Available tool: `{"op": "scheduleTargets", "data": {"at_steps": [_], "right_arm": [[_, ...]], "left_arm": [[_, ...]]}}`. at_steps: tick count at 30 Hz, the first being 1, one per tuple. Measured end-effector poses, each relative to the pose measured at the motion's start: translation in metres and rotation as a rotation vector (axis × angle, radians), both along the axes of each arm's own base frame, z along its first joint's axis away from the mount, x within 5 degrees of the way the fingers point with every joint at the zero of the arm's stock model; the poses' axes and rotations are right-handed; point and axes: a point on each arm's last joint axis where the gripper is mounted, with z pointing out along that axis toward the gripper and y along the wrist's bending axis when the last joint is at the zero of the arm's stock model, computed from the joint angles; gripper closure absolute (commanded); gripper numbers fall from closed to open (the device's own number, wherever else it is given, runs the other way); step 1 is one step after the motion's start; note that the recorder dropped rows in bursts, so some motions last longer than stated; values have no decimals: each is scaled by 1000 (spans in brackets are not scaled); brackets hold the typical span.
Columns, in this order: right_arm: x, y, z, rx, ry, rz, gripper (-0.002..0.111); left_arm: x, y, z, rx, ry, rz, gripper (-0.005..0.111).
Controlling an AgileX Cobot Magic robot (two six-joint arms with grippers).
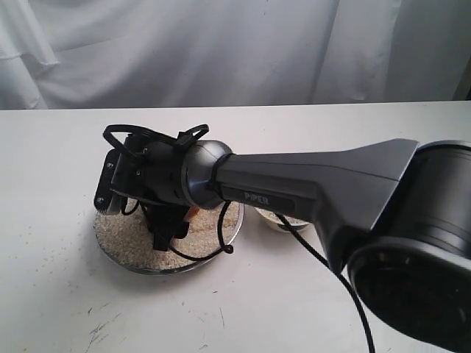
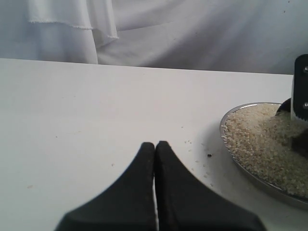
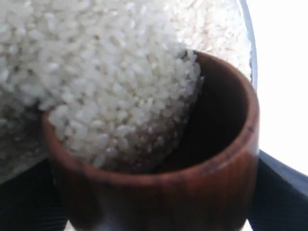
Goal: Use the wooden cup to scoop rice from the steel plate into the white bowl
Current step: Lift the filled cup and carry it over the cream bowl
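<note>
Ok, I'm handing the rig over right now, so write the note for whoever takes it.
Left gripper: shut, empty, over the white table beside the shiny round steel plate.
Right gripper: shut on the reddish-brown wooden cup, which is tipped into the off-white rice on the plate and partly filled.
Small cream-white bowl: right of the plate in the exterior view, mostly hidden behind the right arm; contents unclear.
Done: cup gripped, scoop started.
Left: lift the cup, carry it to the bowl, pour.
</note>
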Motion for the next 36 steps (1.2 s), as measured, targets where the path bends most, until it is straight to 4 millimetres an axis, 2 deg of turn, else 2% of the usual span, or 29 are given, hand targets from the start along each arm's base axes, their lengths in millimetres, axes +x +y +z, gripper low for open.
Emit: {"op": "scheduleTargets", "data": {"at_steps": [4,12,22,26,31,36], "right_arm": [[0,-4,6,20,-1,-9,108],[-7,-16,6,46,18,-14,108],[-6,-38,23,266,13,-98,108],[-10,-59,23,308,18,-102,108],[-19,-87,39,421,18,-124,108],[-26,-135,63,452,-51,-145,108]], "left_arm": [[0,0,0,0,0,0,107],[0,0,0,0,0,0,107],[0,0,0,0,0,0,107],[0,0,0,0,0,0,107],[0,0,0,0,0,0,107],[0,0,0,0,0,0,107]]}}
